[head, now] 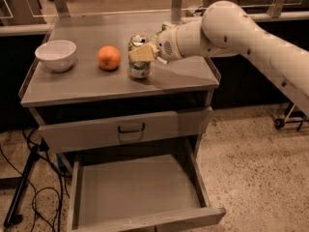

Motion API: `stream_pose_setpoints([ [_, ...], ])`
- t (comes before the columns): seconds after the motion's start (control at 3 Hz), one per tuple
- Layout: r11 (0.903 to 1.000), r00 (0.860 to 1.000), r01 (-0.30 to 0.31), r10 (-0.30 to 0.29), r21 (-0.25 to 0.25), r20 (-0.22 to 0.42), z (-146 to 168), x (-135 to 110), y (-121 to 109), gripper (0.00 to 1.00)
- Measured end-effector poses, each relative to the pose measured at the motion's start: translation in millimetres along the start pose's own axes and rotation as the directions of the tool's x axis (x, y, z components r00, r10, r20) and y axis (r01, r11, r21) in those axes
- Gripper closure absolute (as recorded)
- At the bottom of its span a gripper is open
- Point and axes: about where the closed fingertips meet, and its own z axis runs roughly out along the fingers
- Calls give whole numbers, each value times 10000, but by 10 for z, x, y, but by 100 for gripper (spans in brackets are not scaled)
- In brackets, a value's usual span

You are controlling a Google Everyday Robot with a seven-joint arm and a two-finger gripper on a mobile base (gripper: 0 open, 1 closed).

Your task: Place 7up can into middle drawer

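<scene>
The middle drawer (pixel 135 192) stood open well below the pincer (pixel 143 53), floor bare. The pincer was clamped on the upper part of the 7up can (pixel 139 68), which stood upright on the surface (pixel 96 86) directly beneath it (an orange (pixel 109 57) just past the can). The grasp step seemed in hand; next would come a straight lift, then a carry forward past the surface's edge and down into the drawer.

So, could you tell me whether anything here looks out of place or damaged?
Nothing stands out. The 7up can stands upright on the cabinet top with the hand at it, beside the orange and the white bowl; the middle drawer is pulled open.
</scene>
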Motion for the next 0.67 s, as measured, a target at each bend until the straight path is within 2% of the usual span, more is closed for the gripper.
stream_pose_setpoints([
  [0.67, 9958, 10000, -81, 77, 910, 48, -537, -107, 385, 100],
])
